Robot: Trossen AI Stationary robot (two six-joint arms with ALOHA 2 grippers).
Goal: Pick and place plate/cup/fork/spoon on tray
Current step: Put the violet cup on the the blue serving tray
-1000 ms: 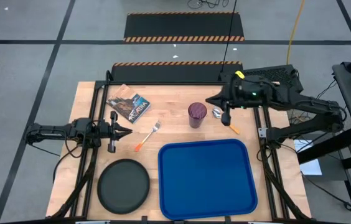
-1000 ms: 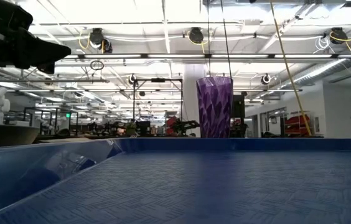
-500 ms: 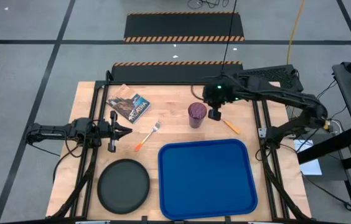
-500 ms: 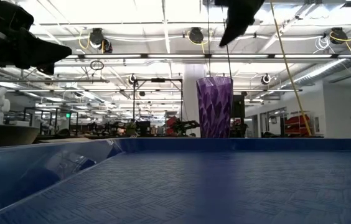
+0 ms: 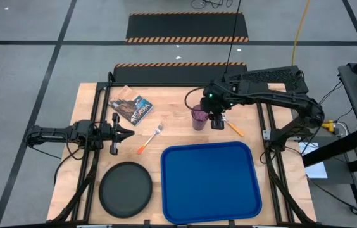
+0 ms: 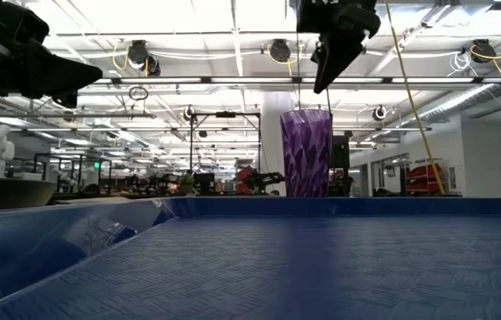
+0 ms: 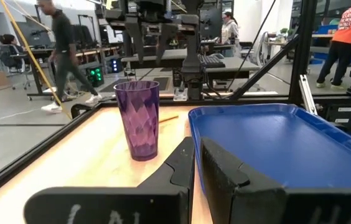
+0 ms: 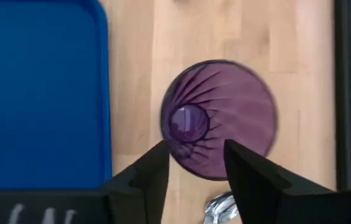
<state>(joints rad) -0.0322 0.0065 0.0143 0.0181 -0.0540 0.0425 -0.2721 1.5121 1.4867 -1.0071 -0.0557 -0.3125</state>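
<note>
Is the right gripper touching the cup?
Apart. The low view shows the right gripper hanging above the cup, with a clear gap over its rim.

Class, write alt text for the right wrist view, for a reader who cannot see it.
Looking straight down, the right gripper hangs open above the cup, an upright purple tumbler on the wooden table, its two dark fingers framing the cup's rim. The blue tray lies beside the cup without touching it, and the spoon shows its silver bowl between the fingers.
</note>
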